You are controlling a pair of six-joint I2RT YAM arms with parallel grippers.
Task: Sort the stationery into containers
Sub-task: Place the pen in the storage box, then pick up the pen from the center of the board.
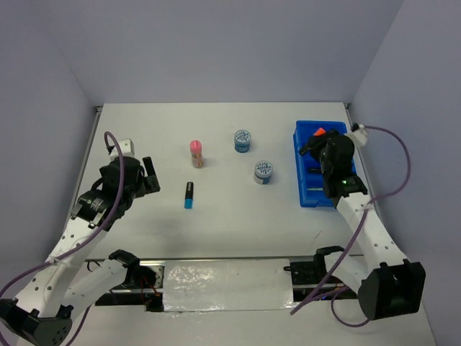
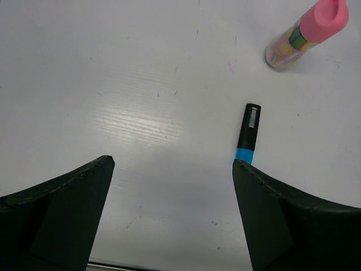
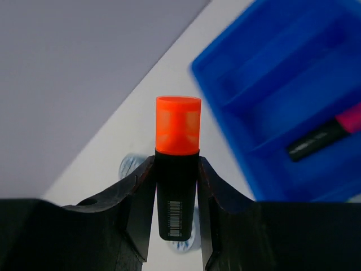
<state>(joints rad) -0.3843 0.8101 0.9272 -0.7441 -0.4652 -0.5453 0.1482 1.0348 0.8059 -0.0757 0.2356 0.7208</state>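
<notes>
My right gripper point(image 3: 176, 164) is shut on a black highlighter with an orange cap point(image 3: 177, 132), held above the blue divided tray point(image 1: 305, 194); the orange cap point(image 1: 318, 132) shows over the tray. A pink-capped highlighter point(image 3: 321, 135) lies in a tray compartment point(image 3: 293, 73). My left gripper point(image 2: 172, 164) is open and empty above the bare table, left of the blue-capped highlighter point(image 2: 248, 132), which also shows in the top view point(image 1: 189, 195). The pink-topped tube point(image 1: 196, 153) stands behind it. Two blue-white rolls point(image 1: 243, 140) point(image 1: 263, 171) sit mid-table.
White table with grey walls at the back and sides. The tray stands near the right edge. The left gripper point(image 1: 140, 179) hovers at the table's left side. Cables trail from both arms.
</notes>
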